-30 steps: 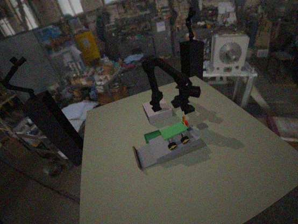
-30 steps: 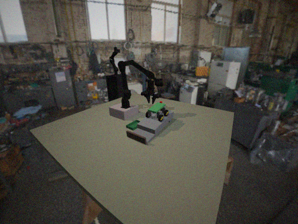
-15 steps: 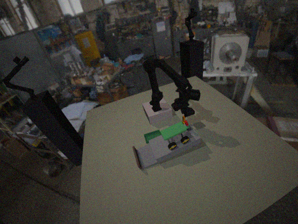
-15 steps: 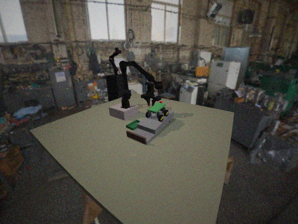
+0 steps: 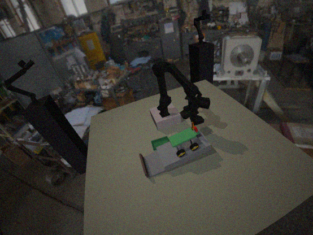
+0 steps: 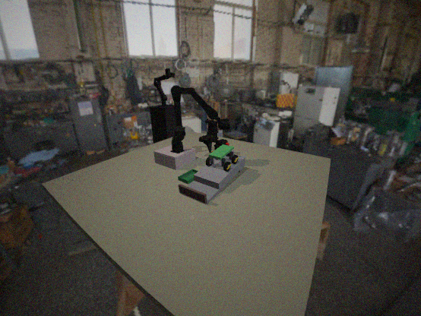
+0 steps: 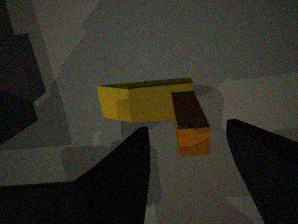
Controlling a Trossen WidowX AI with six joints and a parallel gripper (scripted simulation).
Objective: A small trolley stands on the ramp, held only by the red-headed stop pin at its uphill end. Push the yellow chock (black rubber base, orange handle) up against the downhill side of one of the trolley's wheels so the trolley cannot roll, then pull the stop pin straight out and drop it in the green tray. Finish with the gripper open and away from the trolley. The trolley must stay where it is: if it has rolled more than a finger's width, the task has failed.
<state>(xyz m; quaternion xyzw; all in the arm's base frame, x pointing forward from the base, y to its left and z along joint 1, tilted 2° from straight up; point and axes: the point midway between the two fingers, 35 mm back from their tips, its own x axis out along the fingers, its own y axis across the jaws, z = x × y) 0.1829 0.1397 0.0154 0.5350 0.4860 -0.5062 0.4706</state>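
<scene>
The green trolley (image 5: 183, 136) (image 6: 221, 152) stands high on the grey ramp (image 5: 161, 159) (image 6: 213, 178). The red-headed stop pin (image 5: 195, 129) (image 6: 227, 143) is at its uphill end. The yellow chock (image 7: 150, 104) lies off the ramp, on its far side in the top view, mostly hidden there; its orange handle (image 5: 192, 125) (image 7: 194, 140) shows. My gripper (image 5: 196, 122) (image 6: 210, 150) (image 7: 187, 131) is partly open and points down just above the handle, which appears between the fingertips in the wrist view, with gaps on both sides. The green tray (image 5: 159, 140) (image 6: 186, 181) is beside the ramp.
A brown end board (image 5: 143, 165) (image 6: 192, 193) closes the ramp's low end. The arm stands on a pale pinkish block (image 5: 168, 123) (image 6: 165, 159) behind the tray. The trolley and pin are close beside the gripper.
</scene>
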